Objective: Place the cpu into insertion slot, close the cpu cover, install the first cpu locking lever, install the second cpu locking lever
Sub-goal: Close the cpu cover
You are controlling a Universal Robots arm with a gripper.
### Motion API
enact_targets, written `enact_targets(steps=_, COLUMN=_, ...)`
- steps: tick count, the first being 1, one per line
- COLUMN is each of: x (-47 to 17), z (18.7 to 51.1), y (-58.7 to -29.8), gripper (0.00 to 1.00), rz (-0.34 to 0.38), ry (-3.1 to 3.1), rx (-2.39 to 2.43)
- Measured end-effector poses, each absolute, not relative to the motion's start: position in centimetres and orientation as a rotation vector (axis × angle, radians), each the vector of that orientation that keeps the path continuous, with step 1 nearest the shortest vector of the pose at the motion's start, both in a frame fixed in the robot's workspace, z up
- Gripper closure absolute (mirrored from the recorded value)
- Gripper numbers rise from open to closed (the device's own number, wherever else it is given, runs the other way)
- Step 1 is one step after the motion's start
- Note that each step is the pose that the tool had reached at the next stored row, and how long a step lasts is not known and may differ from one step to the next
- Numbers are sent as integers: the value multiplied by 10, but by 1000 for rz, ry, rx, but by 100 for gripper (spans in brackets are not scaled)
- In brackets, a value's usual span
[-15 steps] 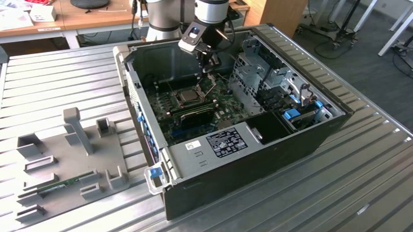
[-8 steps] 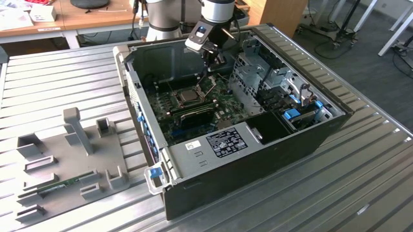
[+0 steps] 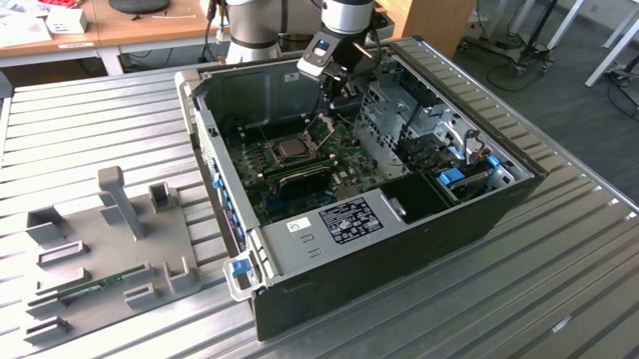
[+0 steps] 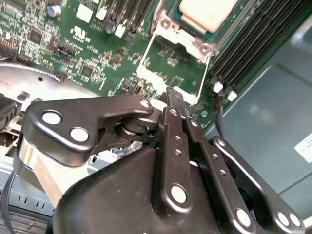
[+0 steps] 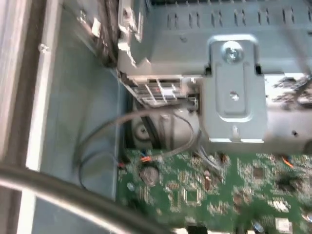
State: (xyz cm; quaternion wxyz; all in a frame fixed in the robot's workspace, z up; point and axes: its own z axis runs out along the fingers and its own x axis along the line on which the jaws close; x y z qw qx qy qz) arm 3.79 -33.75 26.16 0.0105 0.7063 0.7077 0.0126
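Gripper (image 4: 173,95) inside open computer case (image 3: 420,224), fingers (image 4: 176,127) together, tip at free edge of raised cover (image 4: 151,80). Exterior view, left to right: grey holder (image 3: 110,247) on slatted table (image 3: 559,292); chip (image 3: 292,149) seated in socket (image 3: 277,146); cover tilted up just beyond.

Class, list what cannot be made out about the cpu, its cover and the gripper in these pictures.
- cpu: cut off by the picture's edge in the second wrist view, and too small in the exterior view to judge its seating.
- cpu cover: its near edge is hidden behind the gripper in the second wrist view, so contact is unclear.
- gripper: whether it touches the cover, since its own body blocks that.
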Motion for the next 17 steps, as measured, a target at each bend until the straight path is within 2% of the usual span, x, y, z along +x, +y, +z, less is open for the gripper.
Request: enact_targets(steps=17, x=51, z=260, y=-338, gripper=90, rz=39, ry=2209, rx=2204)
